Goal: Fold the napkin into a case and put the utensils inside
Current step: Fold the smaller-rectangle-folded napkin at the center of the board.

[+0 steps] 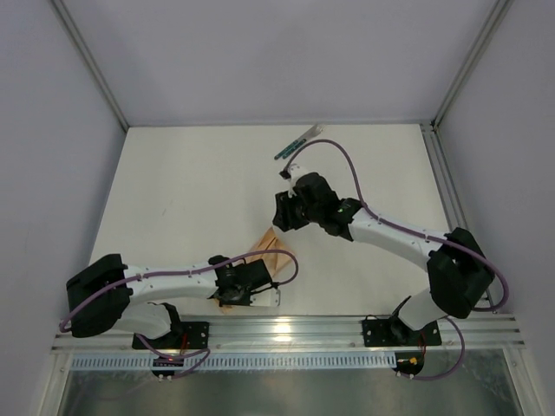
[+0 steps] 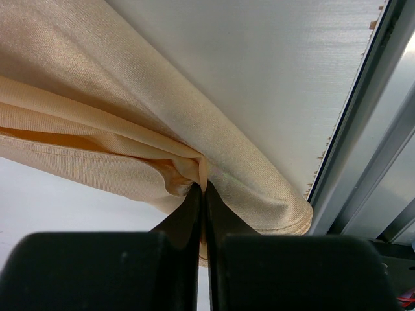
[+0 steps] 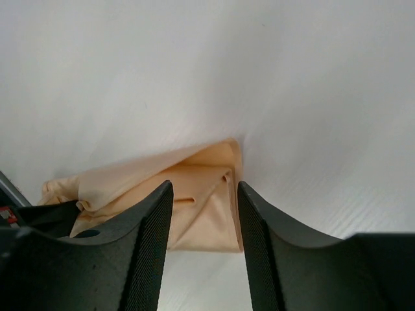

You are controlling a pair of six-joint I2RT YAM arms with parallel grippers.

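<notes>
Left end effector (image 2: 202, 191): clamped on soft peach-tan cloth napkin (image 2: 97, 84), which we rate part-folded; right end effector (image 3: 204, 188) parted, empty; slim green-handled utensils (image 1: 297, 146) not yet inserted.

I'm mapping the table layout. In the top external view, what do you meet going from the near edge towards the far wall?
left end effector → napkin → right end effector → utensils

The white table (image 1: 173, 191) carries a folded napkin (image 1: 276, 245) and, well apart, utensils (image 1: 299, 143).
</notes>
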